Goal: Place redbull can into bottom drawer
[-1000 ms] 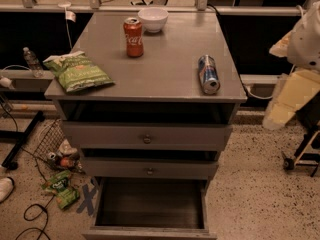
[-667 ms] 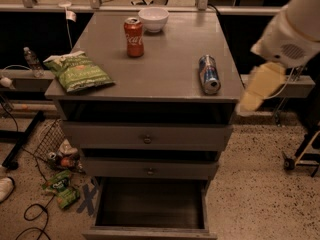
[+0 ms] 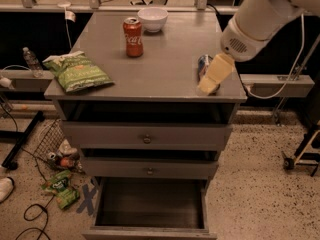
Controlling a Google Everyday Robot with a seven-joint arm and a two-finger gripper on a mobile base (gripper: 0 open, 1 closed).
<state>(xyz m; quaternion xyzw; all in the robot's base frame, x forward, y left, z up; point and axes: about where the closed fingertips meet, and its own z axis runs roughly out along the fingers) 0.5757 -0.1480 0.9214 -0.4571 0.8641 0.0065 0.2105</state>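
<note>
The redbull can (image 3: 202,64) lies on its side near the right edge of the grey cabinet top (image 3: 165,59). It is blue and silver and partly hidden. My gripper (image 3: 211,80), cream-coloured on a white arm, reaches in from the upper right. It hangs directly over the can and covers most of it. The bottom drawer (image 3: 150,204) is pulled open at the cabinet's foot, and its dark interior is empty.
A red Coca-Cola can (image 3: 133,36), a white bowl (image 3: 152,19) and a green chip bag (image 3: 77,71) are on the cabinet top. Two shallower drawers (image 3: 146,136) stand slightly open. Litter and cables (image 3: 60,186) lie on the floor at the left, and a wheeled stand (image 3: 300,156) is at the right.
My arm has swung left from beside the cabinet's right edge, and the gripper is now over the redbull can. The can and the drawers have not moved.
</note>
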